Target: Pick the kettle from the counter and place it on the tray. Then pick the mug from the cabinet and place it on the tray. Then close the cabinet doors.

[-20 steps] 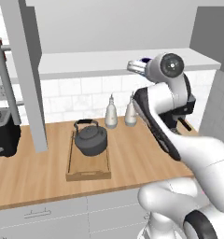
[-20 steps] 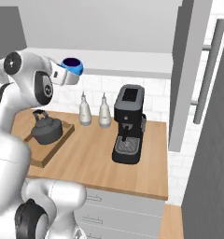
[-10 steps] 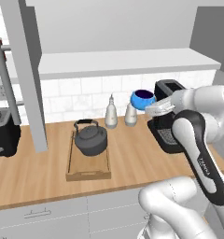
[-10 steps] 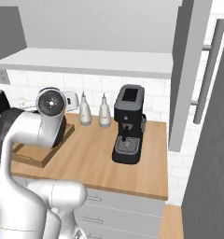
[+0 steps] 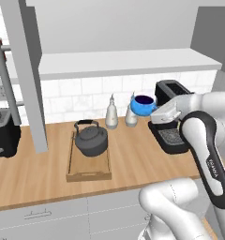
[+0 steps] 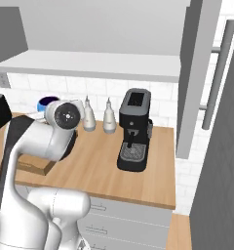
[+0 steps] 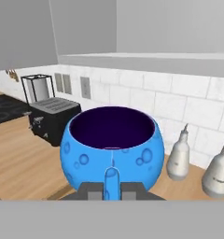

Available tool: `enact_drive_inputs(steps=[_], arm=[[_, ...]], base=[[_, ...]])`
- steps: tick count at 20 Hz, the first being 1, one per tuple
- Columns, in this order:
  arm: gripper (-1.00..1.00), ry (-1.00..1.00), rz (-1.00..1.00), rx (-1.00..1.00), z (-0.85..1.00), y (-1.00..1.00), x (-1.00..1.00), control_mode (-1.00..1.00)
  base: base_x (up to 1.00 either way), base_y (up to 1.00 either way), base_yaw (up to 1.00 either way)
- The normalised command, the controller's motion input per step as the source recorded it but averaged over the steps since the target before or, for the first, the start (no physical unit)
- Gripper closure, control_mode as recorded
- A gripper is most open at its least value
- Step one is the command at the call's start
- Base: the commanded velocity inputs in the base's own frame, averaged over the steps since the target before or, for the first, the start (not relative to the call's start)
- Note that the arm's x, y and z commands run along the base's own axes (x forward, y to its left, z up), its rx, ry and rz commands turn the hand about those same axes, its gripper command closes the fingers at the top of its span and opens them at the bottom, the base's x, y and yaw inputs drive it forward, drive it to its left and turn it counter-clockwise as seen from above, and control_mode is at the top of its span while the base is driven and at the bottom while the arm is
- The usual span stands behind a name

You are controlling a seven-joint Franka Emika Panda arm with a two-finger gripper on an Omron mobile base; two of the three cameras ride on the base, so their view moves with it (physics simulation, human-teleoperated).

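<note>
Since a moment ago your gripper (image 7: 113, 190) has swung one glossy blue round mug (image 5: 142, 105) lower, jaws clamped on its handle; one dark cast-iron kettle (image 5: 91, 139) sits in one wooden tray (image 5: 87, 171).

I'm looking at an arm (image 5: 206, 154) built of glossy white, rounded shells, with a long dark grey band running down the side of one link and carrying small white lettering I can't quite read. In the right base view the same arm is showing a round dark grey joint cap (image 6: 64, 115) with a white centre and a few small light dots around it, like screws. A dark seam is edging the white shell just below that cap. The lower body is bulging out in smooth white domes. The claw (image 7: 112, 192) is showing two small dark grey finger tips.
</note>
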Motion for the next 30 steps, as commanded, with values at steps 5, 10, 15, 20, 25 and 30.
enact_drive_inputs(steps=[5,10,15,20,25,30], arm=[[1.00,0.13,0.01,-0.09,-0.65,0.07,0.29,-1.00],[1.00,0.12,0.09,-0.03,-0.93,0.08,0.36,-1.00],[1.00,0.01,0.16,0.01,-0.89,0.12,0.46,-1.00],[1.00,0.02,0.07,0.00,-0.63,0.31,0.72,-1.00],[1.00,0.04,0.00,0.00,-0.44,0.16,0.61,-1.00],[1.00,0.01,0.00,0.00,-0.45,0.04,0.17,-1.00]], base=[[0.00,0.00,0.00],[0.00,0.00,0.00],[0.00,0.00,0.00],[0.00,0.00,0.00],[0.00,0.00,0.00],[0.00,0.00,0.00]])
